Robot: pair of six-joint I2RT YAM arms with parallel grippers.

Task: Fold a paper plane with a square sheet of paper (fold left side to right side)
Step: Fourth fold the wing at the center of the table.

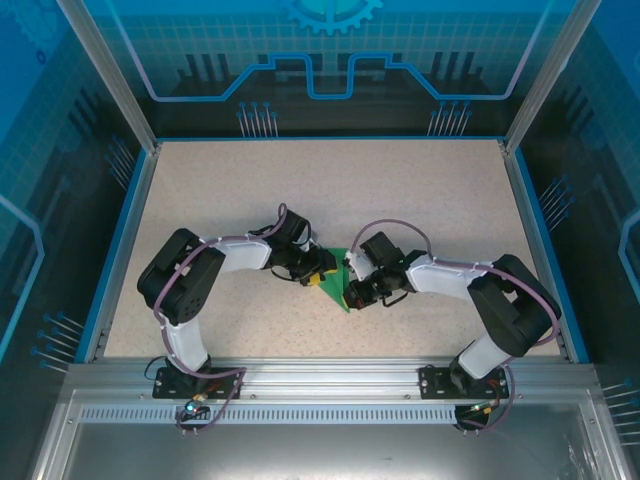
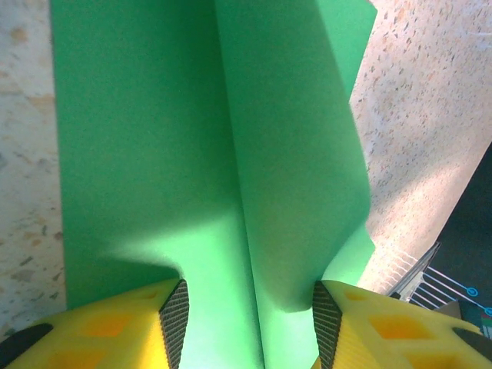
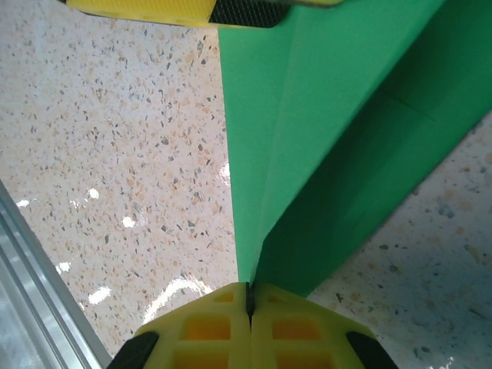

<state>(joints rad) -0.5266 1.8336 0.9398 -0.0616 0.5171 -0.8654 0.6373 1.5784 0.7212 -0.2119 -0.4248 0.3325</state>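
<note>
- The left tool (image 2: 250, 327) is held apart, its yellow fingers (image 2: 115, 334) set on either side of the square sheet of paper (image 2: 154, 154), which runs up between them (whether the dark pads actually touch it cannot be told).
- Ahead of the left tool, the green sheet is raised along a lengthwise crease. The part to the tool's left appears to lie flat on the speckled counter (image 2: 23, 154), while the part to its right is lifted and bowed.
- In the top view, the sheet is seen between the two tools, largely covered by them.
- The right tool (image 3: 250, 300) is pressed together and clamped on a folded edge of the sheet, which widens out ahead of it and to its right.
- At the sheet's far end from the right tool, a yellow finger of the left tool is seen.
</note>
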